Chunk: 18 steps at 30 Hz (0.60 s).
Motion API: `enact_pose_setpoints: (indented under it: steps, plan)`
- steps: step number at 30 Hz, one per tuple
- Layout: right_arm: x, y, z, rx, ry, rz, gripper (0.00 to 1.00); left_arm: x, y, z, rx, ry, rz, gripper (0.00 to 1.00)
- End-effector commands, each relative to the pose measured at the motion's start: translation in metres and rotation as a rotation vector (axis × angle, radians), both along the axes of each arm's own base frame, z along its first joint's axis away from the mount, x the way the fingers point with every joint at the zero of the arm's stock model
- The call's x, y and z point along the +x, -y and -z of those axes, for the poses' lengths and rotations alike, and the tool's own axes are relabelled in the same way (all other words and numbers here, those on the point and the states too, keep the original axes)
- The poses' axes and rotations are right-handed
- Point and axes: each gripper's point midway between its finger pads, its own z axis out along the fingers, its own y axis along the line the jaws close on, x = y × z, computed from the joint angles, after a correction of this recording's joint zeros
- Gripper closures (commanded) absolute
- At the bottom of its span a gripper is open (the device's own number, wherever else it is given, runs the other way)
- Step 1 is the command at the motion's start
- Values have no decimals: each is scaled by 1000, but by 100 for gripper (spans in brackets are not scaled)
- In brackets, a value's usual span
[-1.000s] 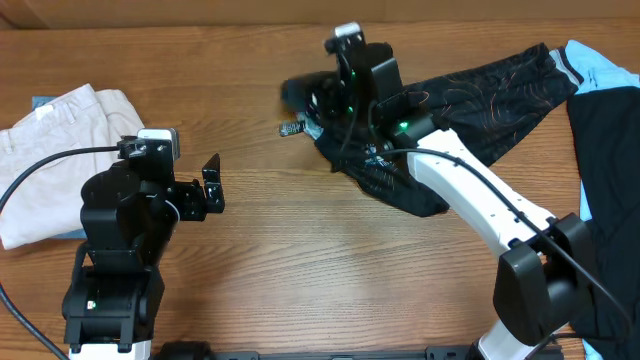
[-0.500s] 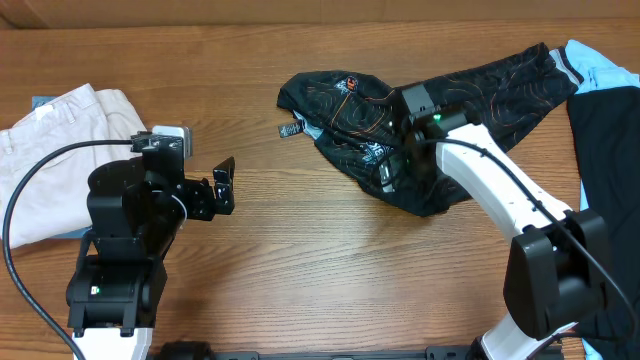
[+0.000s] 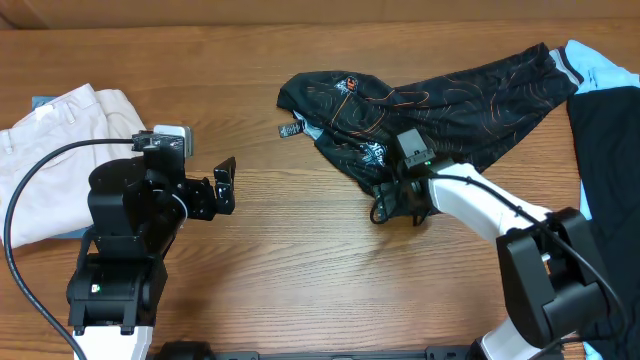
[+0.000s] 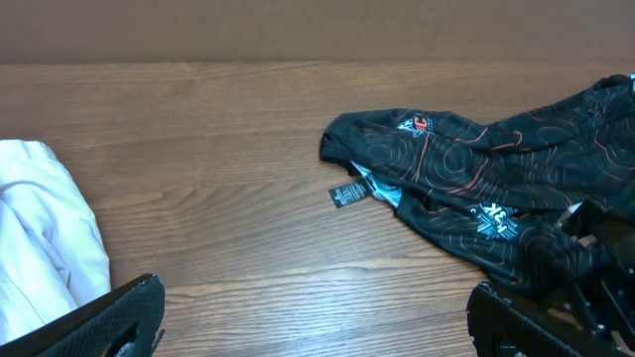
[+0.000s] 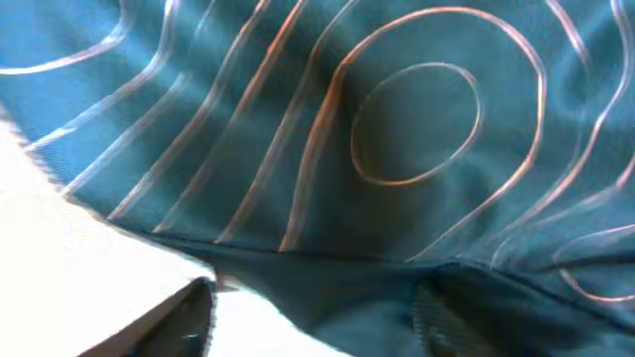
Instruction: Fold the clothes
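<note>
Landmark: beige trousers (image 3: 60, 150).
Clothes: black contour-patterned garment (image 3: 420, 105), crumpled and unfolded, lying well apart from the trousers, to their right.
Long axis: roughly left-right on a slant. The bunched end points toward the trousers; the other end runs up and away from them.
Right gripper (image 3: 397, 208): far right of the trousers, at the garment's near hem; jaws apart astride the fabric, not clamped.
Left gripper (image 3: 226, 183): between trousers and garment, nearer the trousers; jaws wide, empty.
Step (judged): first hold on the hem, before spreading the garment flat.
Next move needs: pinching the hem edge only, and the left gripper taking the trousers-side end.
</note>
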Motion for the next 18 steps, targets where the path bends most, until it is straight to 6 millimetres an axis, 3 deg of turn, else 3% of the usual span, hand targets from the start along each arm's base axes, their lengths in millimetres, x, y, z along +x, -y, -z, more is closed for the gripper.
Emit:
enact_pose_setpoints:
  steps: [1,3,5,6,8,9,11,13,16,17,18]
  plan:
    - [-4,0,2,9,-1,-6,66,2,0,-12,2,30,10,0]
    - [3,-3,-11,16,16,-6,77,2,0,-12,2,31,11,0]
    - [12,-11,-43,29,44,-16,80,2,0,-12,2,31,11,0]
    - [14,-26,-74,76,56,-90,80,2,0,-12,2,31,10,0]
    - [7,-57,-117,200,50,-253,79,2,-1,-13,4,35,7,0]
    - [-4,-79,-149,298,34,-368,80,3,-1,-13,4,38,7,0]
    - [-17,-93,-183,362,29,-491,80,3,-1,-14,4,41,7,0]
    - [-9,-82,-199,283,67,-483,80,3,-1,-14,4,41,7,0]
    - [24,-40,-192,92,134,-265,83,3,-1,-14,4,41,7,0]
    - [30,-29,-186,59,126,-212,78,3,-1,-14,4,41,7,0]
    - [29,-25,-178,60,92,-197,66,3,-1,-14,4,40,7,0]
